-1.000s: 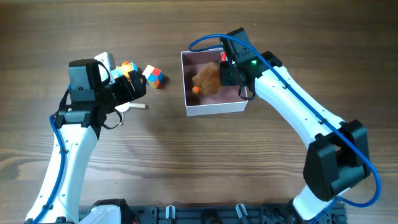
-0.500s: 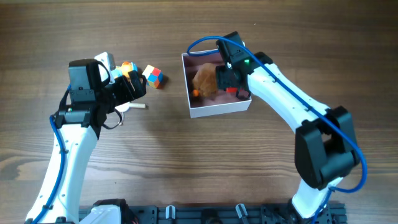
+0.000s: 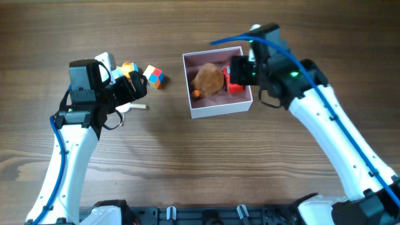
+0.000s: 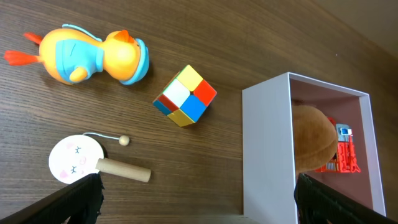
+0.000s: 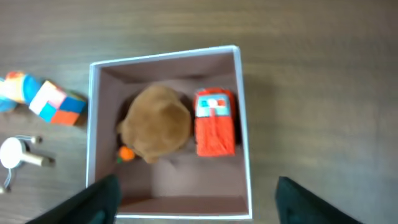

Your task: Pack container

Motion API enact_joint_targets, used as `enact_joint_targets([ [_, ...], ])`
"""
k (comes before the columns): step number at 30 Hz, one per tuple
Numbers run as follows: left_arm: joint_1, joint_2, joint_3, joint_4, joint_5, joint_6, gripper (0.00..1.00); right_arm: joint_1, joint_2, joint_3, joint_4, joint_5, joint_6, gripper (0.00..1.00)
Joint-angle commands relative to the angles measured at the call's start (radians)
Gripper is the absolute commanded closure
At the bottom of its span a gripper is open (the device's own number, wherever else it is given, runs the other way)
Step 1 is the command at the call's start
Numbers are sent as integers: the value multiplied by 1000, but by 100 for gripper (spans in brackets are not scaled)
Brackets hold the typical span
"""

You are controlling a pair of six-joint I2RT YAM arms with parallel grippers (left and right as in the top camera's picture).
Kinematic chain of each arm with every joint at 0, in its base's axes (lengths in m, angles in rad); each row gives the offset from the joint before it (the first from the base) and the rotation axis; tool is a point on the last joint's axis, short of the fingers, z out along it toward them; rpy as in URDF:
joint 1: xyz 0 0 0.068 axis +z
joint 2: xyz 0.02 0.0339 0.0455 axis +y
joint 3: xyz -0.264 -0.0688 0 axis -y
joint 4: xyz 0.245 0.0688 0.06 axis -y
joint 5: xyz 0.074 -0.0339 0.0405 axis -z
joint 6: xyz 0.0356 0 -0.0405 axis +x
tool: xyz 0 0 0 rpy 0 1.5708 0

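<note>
Over the right side of the container [image 3: 220, 109], the right tool [image 5: 198, 202] has been drawn up and back. Half a second ago it was sunk inside the box with the red truck [image 5: 214, 124] at its tips. Now the truck is left lying flat on the pink floor, just beside the brown plush [image 5: 155, 130]. Its fingers [image 5: 99, 199] are seen spread wide at the lower corners of the wrist view, with nothing between them. A second item can be counted as packed, and the right arm is judged free for another fetch.

The container itself is set toward the far middle of the tabletop [image 3: 187, 162], between the two arms. The left tool [image 4: 199, 205] is unmoved from a second ago, likewise wide apart and empty.

Three toys are left outside. The container is square and shallow, with thin, stiff white walls and a matte pink inside. The plush is rounded and fuzzy, the truck blocky and hard-edged. The duck [image 4: 93, 53] is glossy and smooth, the cube [image 4: 185, 95] sharp-cornered and tiled in colours. The rattle drum [image 4: 78, 158] is a flat white disc on a wooden handle, and is likely the hardest to pinch.
</note>
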Motion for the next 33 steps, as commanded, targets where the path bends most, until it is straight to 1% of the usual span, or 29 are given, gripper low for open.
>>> enact_joint_targets([
  [1, -6, 5, 20, 2, 4, 20, 0, -106, -89, 11, -29, -27, 63, 11],
  [6, -6, 5, 20, 5, 5, 8, 0, -254, -197, 11, -115, -27, 49, 1],
  [8, -6, 5, 20, 3, 23, 7, 0, -303, -235, 11, -147, -27, 49, 1],
  [10, -6, 5, 20, -44, 73, 5, 0, -351, -264, 11, -183, -28, 52, 1],
  [13, -7, 5, 26, -42, 80, 5, 1, -441, -277, 10, -239, -80, 51, 0],
  [14, -12, 5, 38, -68, 74, 16, 0, -480, -271, 10, -254, -89, 49, 0],
  [16, -31, 13, 80, -149, -20, 26, 1, -548, -257, 10, -267, -89, 49, 0],
  [18, -48, 48, 176, -271, -154, 67, 1, -597, -237, 10, -267, -89, 49, 0],
  [19, -53, 95, 267, -357, -250, 67, 0, -610, -221, 10, -271, -88, 49, 0],
  [21, -53, 180, 391, -447, -322, 69, 1, -611, -200, 10, -283, -89, 49, 0],
  [23, -51, 308, 530, -527, -349, 69, 0, -611, -171, 10, -301, -88, 50, 0],
  [25, -46, 415, 622, -559, -348, 68, 0, -611, -150, 10, -316, -88, 50, 0],
  [28, -25, 545, 688, -542, -352, 24, 0, -611, -127, 10, -341, -88, 49, 0],
  [33, 14, 649, 688, -435, -352, 8, 0, -611, -123, 10, -362, -88, 49, 0],
])
